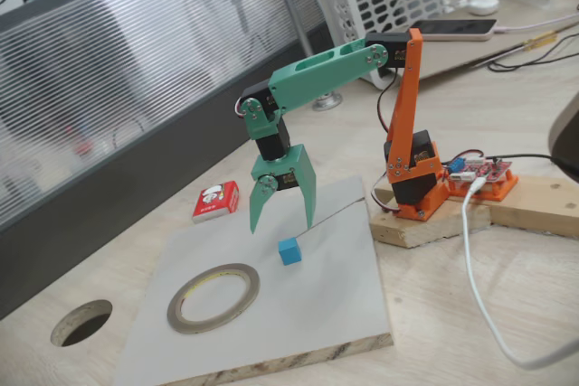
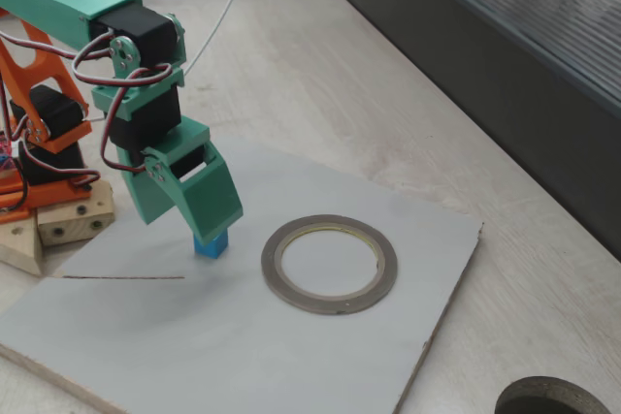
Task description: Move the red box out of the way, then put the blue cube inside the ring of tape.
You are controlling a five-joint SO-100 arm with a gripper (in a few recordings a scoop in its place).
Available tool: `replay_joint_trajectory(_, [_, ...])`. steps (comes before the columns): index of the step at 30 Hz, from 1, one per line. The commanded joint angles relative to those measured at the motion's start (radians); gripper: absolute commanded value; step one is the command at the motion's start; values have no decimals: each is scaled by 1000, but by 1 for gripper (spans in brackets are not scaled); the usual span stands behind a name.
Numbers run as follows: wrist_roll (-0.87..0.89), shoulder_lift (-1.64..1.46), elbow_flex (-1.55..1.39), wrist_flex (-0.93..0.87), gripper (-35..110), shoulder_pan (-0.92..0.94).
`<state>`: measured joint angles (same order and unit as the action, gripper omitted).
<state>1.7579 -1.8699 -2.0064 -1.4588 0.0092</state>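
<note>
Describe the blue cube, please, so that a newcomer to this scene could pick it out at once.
Start from the pale grey board lying on the wooden table. On it lies the ring of tape; the blue cube sits apart from that, below the green gripper with its open jaws. It is the sole bright-blue thing, far smaller than the red box off the board.

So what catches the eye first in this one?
The green gripper, jaws spread, hangs just above the blue cube on the grey board. Beside the cube lies the ring of tape; the red box sits off the board near the dark wall.
</note>
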Motion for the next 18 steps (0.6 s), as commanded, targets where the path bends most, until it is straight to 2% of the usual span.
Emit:
replay_joint_trajectory(1, [0, -46, -11, -2, 67, 0])
replay_joint_trajectory(18, [-5, -48, -14, 2, 67, -5])
